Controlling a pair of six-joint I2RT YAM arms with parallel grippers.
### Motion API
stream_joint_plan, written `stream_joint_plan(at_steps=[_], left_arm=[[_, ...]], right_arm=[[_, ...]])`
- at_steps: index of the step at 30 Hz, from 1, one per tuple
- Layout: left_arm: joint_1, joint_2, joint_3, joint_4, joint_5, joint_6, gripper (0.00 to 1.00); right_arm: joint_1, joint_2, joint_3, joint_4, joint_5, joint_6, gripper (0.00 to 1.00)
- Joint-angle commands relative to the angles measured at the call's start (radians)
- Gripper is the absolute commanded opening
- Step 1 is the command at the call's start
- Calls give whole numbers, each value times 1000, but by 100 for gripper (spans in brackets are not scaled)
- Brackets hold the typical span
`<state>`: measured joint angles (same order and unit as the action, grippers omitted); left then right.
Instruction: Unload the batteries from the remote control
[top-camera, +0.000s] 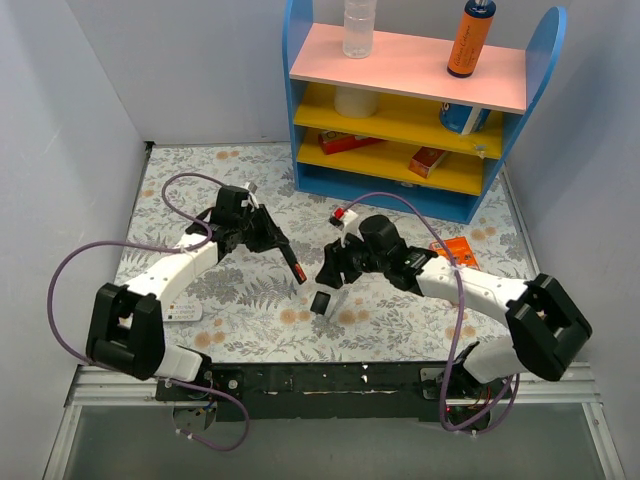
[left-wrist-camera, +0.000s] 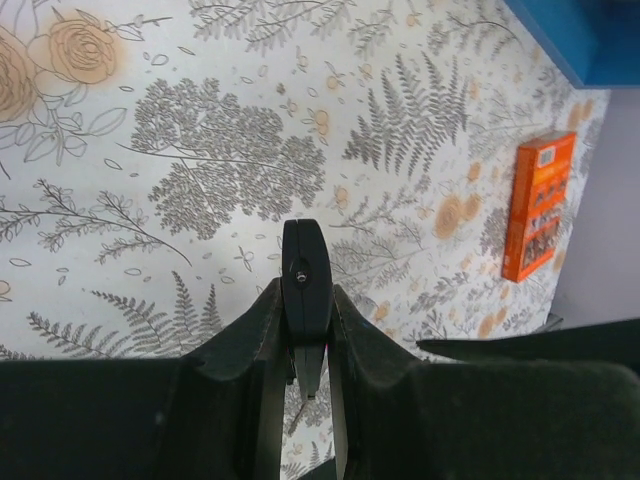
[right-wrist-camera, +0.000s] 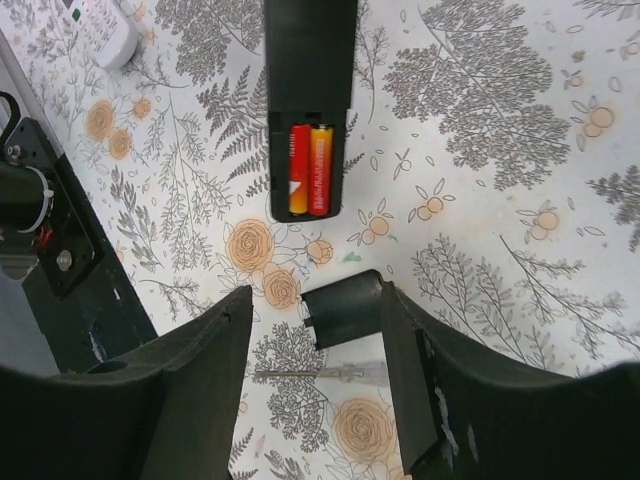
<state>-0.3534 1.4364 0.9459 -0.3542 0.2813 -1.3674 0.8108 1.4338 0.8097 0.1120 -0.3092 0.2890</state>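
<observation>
My left gripper (top-camera: 281, 249) is shut on the black remote control (top-camera: 292, 262) and holds it above the mat. In the left wrist view the remote (left-wrist-camera: 305, 280) sits edge-on between the fingers (left-wrist-camera: 250, 350). In the right wrist view the remote (right-wrist-camera: 310, 60) has its battery bay open, with two red and orange batteries (right-wrist-camera: 310, 170) side by side in it. The small black back cover (right-wrist-camera: 345, 308) lies on the mat below the remote, also seen in the top view (top-camera: 320, 302). My right gripper (right-wrist-camera: 315, 325) is open and empty, its fingers up above the mat.
A blue shelf (top-camera: 310, 175) with bottles and boxes stands at the back. A flat orange pack (top-camera: 452, 251) lies on the mat behind my right arm and shows in the left wrist view (left-wrist-camera: 540, 205). A white object (right-wrist-camera: 95, 25) lies at the right wrist view's top left.
</observation>
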Motion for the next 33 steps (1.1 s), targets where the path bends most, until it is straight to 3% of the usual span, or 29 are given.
stream_joint_plan(at_steps=[1,5,10,17,26,33], left_arm=[[34,-148,-50,61,99,39,0],[80,-172,-140,87,202,86,0],[88,-110,-159,124,341,131,3],[88,2,-104,132,372,163,18],[88,156,-56,126,374,175,26],[88,226,-18,103,332,186,43]], right_arm=[[-5,-114,-30,-44,108,5,61],[-7,-159,-44,-164,197,51,60],[-7,-223,-99,-153,186,87,59],[-5,-269,-124,-153,179,88,59],[-7,-320,-135,-156,194,73,59],[-6,-317,-133,-149,179,70,59]])
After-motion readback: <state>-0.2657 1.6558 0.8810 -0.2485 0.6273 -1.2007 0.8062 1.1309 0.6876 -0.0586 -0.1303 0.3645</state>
